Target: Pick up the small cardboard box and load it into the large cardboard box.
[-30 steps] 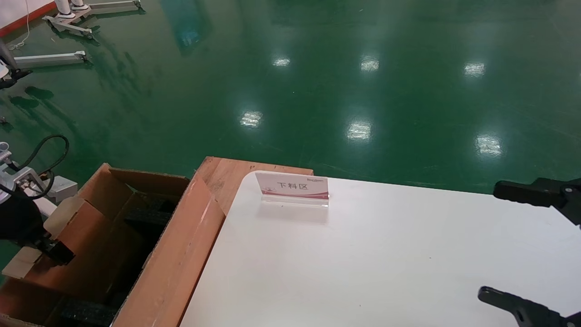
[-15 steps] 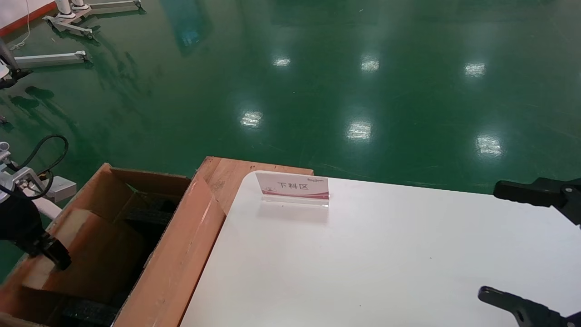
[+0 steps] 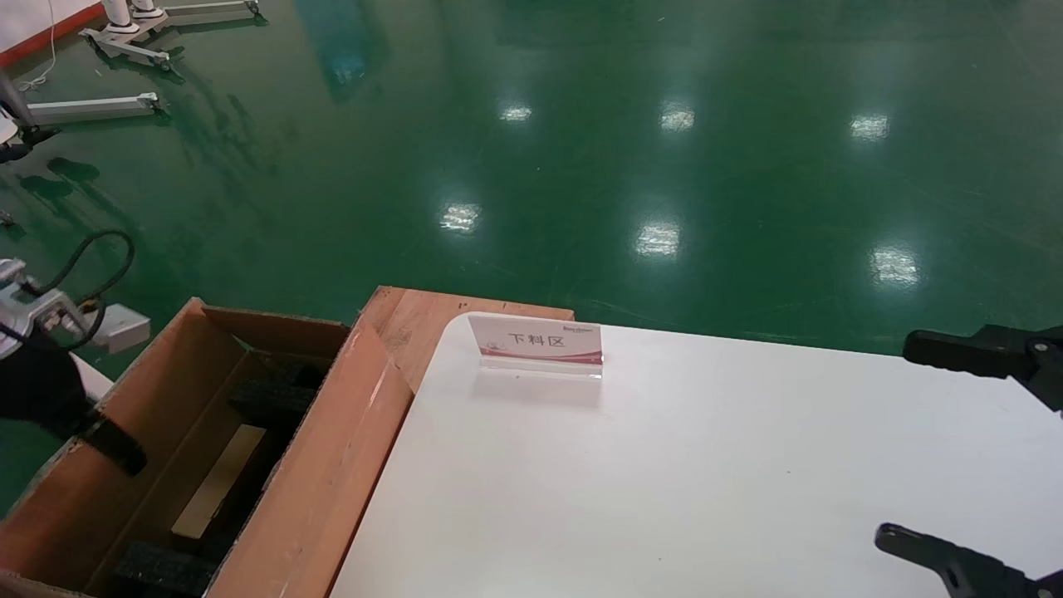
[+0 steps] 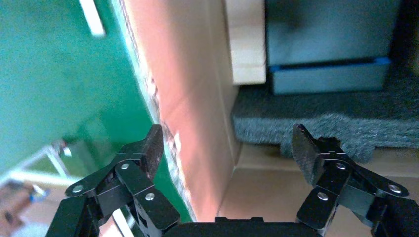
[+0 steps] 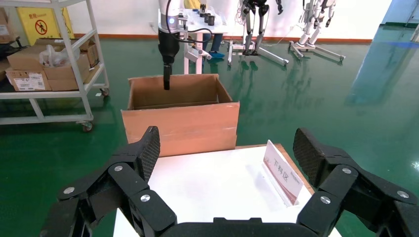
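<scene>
Left gripper (image 4: pixel 227 148) is spread wide w/ nothing held, poised at the far-left wall of the large cardboard box (image 3: pixel 315 490), one finger outside the wall, one inside. Below it, the small cardboard box (image 3: pixel 217 482) is seen standing on edge on the carton floor betw. black foam blocks (image 3: pixel 270 399), only its pale face visible. Judged light, stiff, not fragile; if regrasped, long side faces are best pinched. Right gripper (image 5: pixel 225 158) is parked wide open over the white table (image 3: pixel 706 465), near a sign (image 3: pixel 536 340).

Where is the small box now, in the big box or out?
In. The small box lies low inside the big box between black foam blocks; the left hand is open, empty.
</scene>
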You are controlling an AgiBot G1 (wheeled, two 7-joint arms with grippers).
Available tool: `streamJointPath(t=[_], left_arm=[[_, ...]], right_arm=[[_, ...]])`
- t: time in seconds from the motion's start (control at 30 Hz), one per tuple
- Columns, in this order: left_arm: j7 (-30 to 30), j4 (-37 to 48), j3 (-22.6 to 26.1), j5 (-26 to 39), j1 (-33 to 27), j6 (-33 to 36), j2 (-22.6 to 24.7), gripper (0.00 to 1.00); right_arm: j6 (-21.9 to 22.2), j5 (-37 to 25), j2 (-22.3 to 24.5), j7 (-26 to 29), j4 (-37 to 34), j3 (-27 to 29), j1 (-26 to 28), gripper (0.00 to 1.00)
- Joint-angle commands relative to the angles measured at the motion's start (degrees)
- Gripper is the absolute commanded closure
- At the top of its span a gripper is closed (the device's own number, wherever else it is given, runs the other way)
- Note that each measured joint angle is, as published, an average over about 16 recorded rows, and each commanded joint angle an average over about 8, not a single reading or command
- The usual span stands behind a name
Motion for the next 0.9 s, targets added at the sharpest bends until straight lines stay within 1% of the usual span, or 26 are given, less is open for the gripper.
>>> streamJointPath(t=[0.03,0.23,0.37,0.47,0.57,0.7,0.8,0.9], left_arm=[[1.1,-0.3,-0.2,-0.1,-0.8,-0.5,0.2,0.00],[7.9,-5.7,-3.0,-2.6,-8.1,-2.5,-1.1,0.00],[12.4,-12.0,-5.2,-4.6,-13.7,-4.0,-3.5,0.00],[14.6,-17.9,-6.7,-5.6,-17.6,-5.5,-5.9,0.00],[15.3,-23.8,-7.5,-5.9,-20.8,-7.4,-8.2,0.00],[14.8,-29.5,-7.8,-5.5,-23.6,-9.4,-10.1,0.00],[14.4,-32.0,-8.4,-5.2,-24.4,-10.2,-10.8,0.00],[14.6,-34.0,-10.9,-4.9,-23.3,-10.2,-11.2,0.00]], right_arm=[[0.0,0.0,0.0,0.0,0.0,0.0,0.0,0.00],[0.0,0.0,0.0,0.0,0.0,0.0,0.0,0.00],[0.0,0.0,0.0,0.0,0.0,0.0,0.0,0.00],[0.0,0.0,0.0,0.0,0.0,0.0,0.0,0.00],[0.0,0.0,0.0,0.0,0.0,-0.1,0.0,0.00],[0.0,0.0,0.0,0.0,0.0,-0.1,0.0,0.00],[0.0,0.0,0.0,0.0,0.0,0.0,0.0,0.00],[0.0,0.0,0.0,0.0,0.0,0.0,0.0,0.00]])
